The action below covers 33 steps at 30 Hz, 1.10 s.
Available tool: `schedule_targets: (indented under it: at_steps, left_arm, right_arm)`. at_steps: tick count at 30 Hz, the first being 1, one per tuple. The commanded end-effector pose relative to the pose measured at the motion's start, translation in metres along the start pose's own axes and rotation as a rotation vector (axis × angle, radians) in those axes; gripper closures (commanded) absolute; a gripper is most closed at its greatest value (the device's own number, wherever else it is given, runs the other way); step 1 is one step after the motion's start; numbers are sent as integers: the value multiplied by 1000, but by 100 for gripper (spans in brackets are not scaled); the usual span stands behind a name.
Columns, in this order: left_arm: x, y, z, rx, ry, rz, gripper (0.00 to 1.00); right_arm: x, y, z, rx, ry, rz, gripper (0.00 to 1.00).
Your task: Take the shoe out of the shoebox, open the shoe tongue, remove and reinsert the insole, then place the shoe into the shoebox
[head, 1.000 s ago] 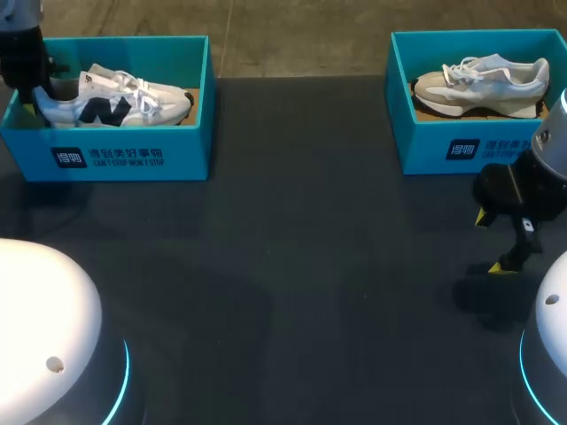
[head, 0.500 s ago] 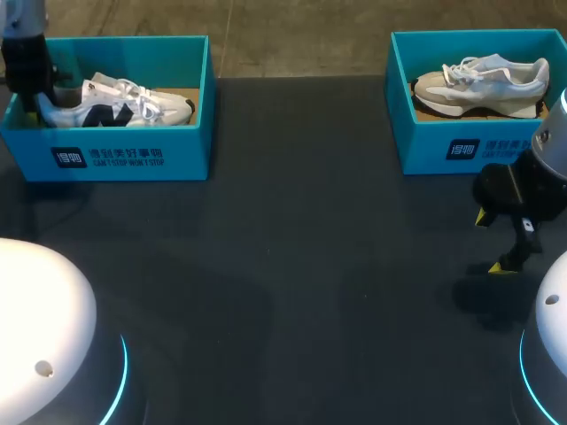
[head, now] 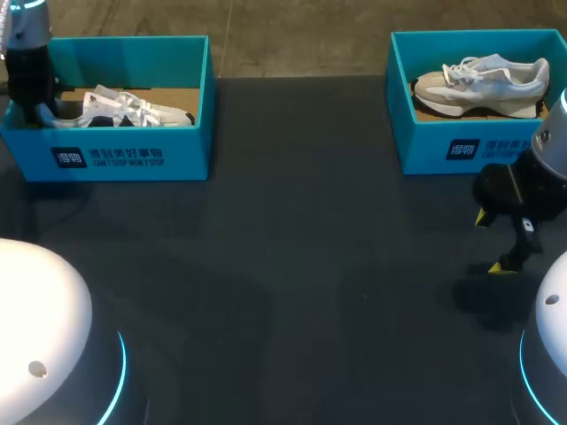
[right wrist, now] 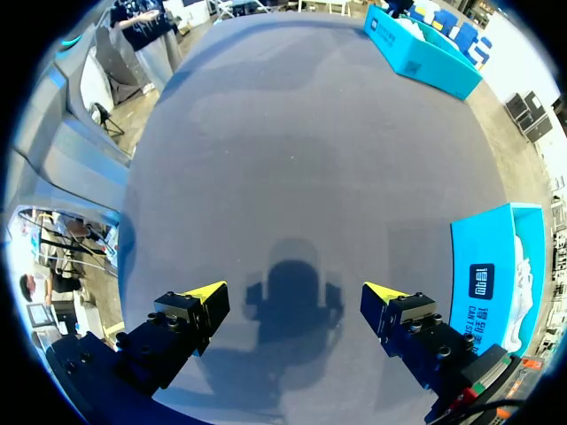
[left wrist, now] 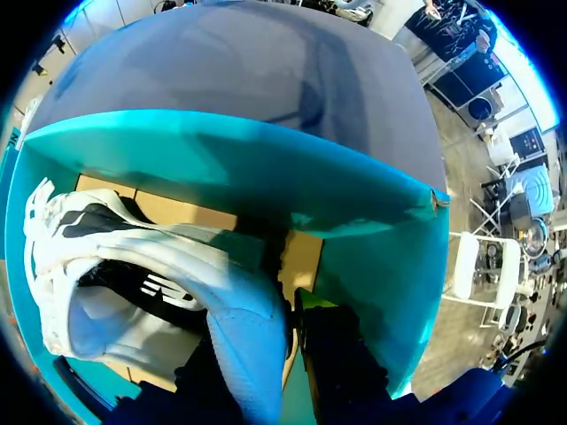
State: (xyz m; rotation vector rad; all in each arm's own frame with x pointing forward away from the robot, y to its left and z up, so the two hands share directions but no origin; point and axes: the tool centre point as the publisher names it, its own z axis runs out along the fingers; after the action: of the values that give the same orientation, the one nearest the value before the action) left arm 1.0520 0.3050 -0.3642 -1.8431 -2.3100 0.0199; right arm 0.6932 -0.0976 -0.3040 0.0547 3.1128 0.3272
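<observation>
Teal shoebox, black print, sneaker inside

Head camera high behind, looking down on worktop. Left wrist close inside shoebox; right wrist above worktop.

**Card, mesh and matt rubber on the bench**

The teal cardboard shoebox is showing smooth walls with a faint sheen, while its floor is lying bare as plain brown card, matt and uncoated. Inside it, the white and navy sneaker is presenting woven cloth mesh, smooth leather-like panels, flat woven laces and a soft pale-blue fabric lining at the heel. The second teal cardboard shoebox is carrying a beige and white sneaker of suede-like panels. The dark grey table is looking matt and even. The right gripper is showing matt black plastic fingers with yellow tips. The white arm base is gleaming, a smooth glossy shell.
</observation>
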Motion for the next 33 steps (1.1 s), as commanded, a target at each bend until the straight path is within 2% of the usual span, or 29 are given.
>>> schedule_targets:
  at_steps: [1,21,31,32,33]
  left_arm:
    - [1,-1,-1,0,-10,10,100]
    - [-8,3,22,45,-9,10,100]
    - [-7,7,24,62,-47,-2,100]
    - [-6,7,23,61,-50,-1,98]
    - [-6,7,23,57,-55,4,91]
  right_arm:
    - [1,0,0,3,-2,1,0]
    - [1,0,0,3,-2,1,0]
    - [1,0,0,3,-2,1,0]
    - [1,0,0,3,-2,1,0]
    - [1,0,0,3,-2,1,0]
